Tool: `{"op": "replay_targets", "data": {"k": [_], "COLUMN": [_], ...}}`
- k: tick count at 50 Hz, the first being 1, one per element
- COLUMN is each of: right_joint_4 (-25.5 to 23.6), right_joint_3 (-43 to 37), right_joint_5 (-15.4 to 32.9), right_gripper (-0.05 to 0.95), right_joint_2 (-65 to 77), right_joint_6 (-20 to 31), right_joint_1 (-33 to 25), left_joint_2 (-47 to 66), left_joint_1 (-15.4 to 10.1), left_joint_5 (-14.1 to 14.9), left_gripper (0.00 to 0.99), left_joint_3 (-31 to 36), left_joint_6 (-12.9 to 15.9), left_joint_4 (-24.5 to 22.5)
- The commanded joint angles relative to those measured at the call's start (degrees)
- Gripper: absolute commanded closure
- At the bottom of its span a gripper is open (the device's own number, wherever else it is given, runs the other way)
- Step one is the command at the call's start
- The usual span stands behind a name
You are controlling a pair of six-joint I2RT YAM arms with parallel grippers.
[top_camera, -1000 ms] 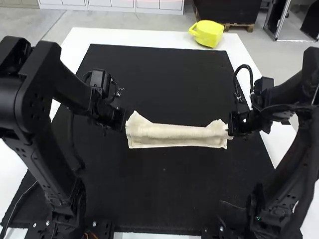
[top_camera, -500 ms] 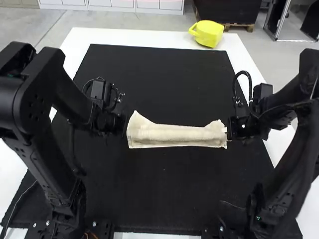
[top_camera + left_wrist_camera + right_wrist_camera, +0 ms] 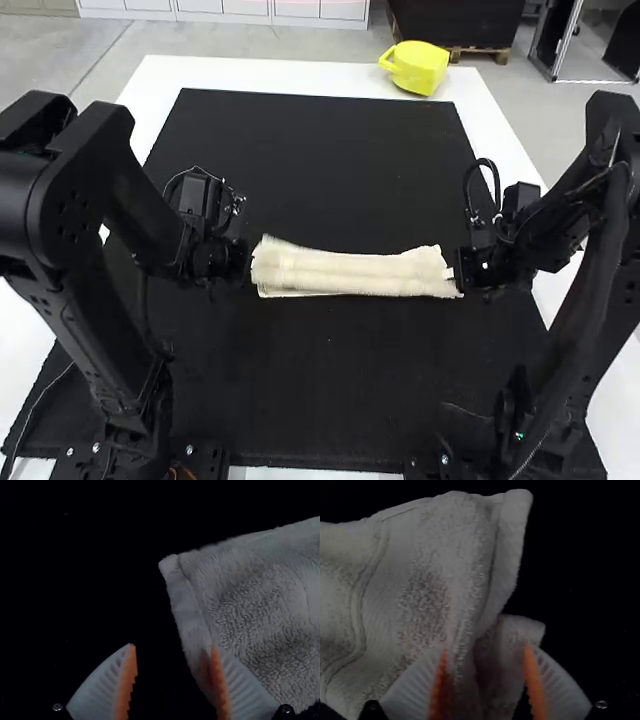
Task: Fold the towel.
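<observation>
one towel (image 3: 350, 271), edge at left gripper (image 3: 246, 264), end between right gripper's (image 3: 460, 272) fingers (image 3: 560, 692)

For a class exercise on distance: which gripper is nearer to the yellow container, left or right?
Right. The right gripper is on the near side of the yellow container, slightly to its right; the left gripper is nearside too, but well to its left.

The table (image 3: 300, 78) is white. A big black mat (image 3: 330, 150) lies on it. A yellow thing (image 3: 418, 68) sits near the far right corner.
</observation>
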State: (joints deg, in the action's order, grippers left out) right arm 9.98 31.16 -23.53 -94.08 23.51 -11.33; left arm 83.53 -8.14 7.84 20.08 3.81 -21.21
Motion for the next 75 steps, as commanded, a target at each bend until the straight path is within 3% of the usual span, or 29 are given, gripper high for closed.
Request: {"op": "replay_targets", "data": {"k": [1, 3, 6, 11, 31, 39, 51, 57, 61, 75], "right_joint_4": [0.39, 0.39, 0.31, -1.01, -13.76, -13.67, -13.41, -13.58, -13.58, -14.9], "right_joint_3": [0.48, 0.48, 0.75, 1.98, 8.75, 8.57, 8.75, 9.1, 9.71, 10.24], "right_joint_5": [6.65, 6.65, 6.74, 6.3, -0.55, -0.64, -0.64, -0.99, -2.66, -4.95], "right_gripper": [0.25, 0.2, 0.1, 0.05, 0.05, 0.05, 0.05, 0.05, 0.05, 0.05], "right_joint_2": [-0.66, -0.66, -0.58, -0.4, -0.31, -0.4, -0.66, -0.84, -1.19, -2.51], "right_joint_6": [1.98, 2.07, 2.07, 1.72, -0.13, -0.22, -1.18, -2.76, -5.05, -6.98], "right_joint_1": [-1.5, -1.5, -1.76, -2.64, -3.34, -2.99, -1.41, 0.08, 0.26, 0.52], "left_joint_2": [0.59, 0.59, 0.59, 0.5, 0.06, -0.12, -0.82, -1.61, -1.7, -1.79], "left_joint_1": [0.76, 0.85, 1.02, 1.11, 3.92, 4.63, 5.07, 5.15, 5.33, 5.42], "left_joint_5": [-5.29, -5.37, -6.61, -7.4, -6.78, -4.94, -1.68, 3.33, 5.17, 5.61], "left_gripper": [0.498, 0.397, 0.152, 0.039, 0.036, 0.036, 0.036, 0.036, 0.036, 0.036], "left_joint_3": [-0.39, -0.56, -0.56, -0.39, -0.12, 0.23, 0.32, 0.32, 0.32, 0.4], "left_joint_6": [0.23, 0.23, 0.67, 1.46, -2.32, -4.52, -4.69, -8.03, -9.0, -9.26], "left_joint_4": [-0.15, -0.15, -0.06, -0.06, -3.4, -3.22, -3.31, -3.31, -3.66, -3.57]}}
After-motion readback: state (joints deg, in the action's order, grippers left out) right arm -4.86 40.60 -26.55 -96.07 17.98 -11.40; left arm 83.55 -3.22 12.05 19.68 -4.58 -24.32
